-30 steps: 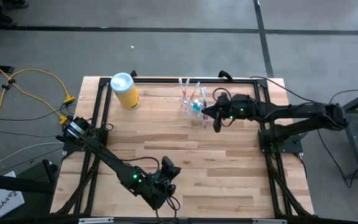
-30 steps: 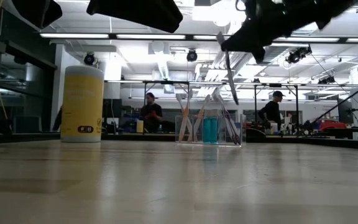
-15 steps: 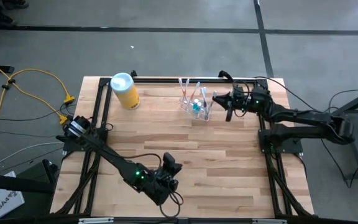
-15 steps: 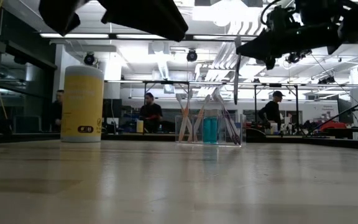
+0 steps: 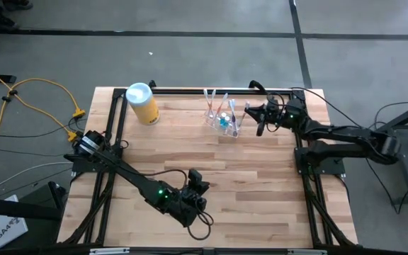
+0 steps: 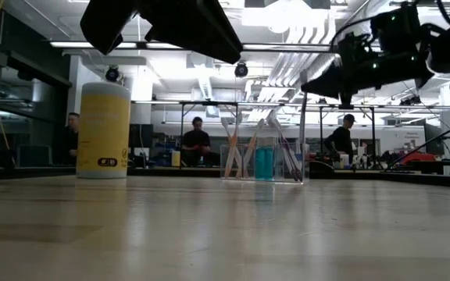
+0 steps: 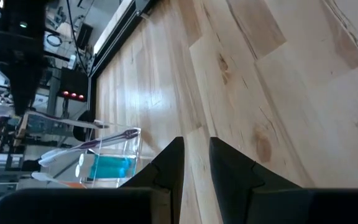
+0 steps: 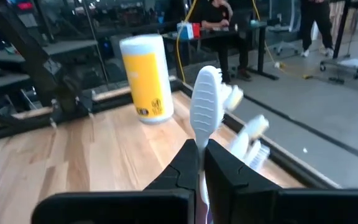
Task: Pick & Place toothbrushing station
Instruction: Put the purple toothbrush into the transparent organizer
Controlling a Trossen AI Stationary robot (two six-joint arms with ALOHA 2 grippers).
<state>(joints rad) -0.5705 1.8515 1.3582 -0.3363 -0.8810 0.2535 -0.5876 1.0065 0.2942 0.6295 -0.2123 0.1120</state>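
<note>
Little legible text was found in any view. Small dark markings were noted on the lower part of the yellow canister (image 6: 104,130), in the low view and again in the right wrist view, but no letters or figures could be made out. A white sheet (image 5: 2,228) on the floor at the lower left corner of the high view was seen to carry dark print, ending in "SA4".

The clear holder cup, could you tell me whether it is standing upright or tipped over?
Upright: in the low view the holder cup stands flat on the table, toothbrushes sticking up from it.
</note>
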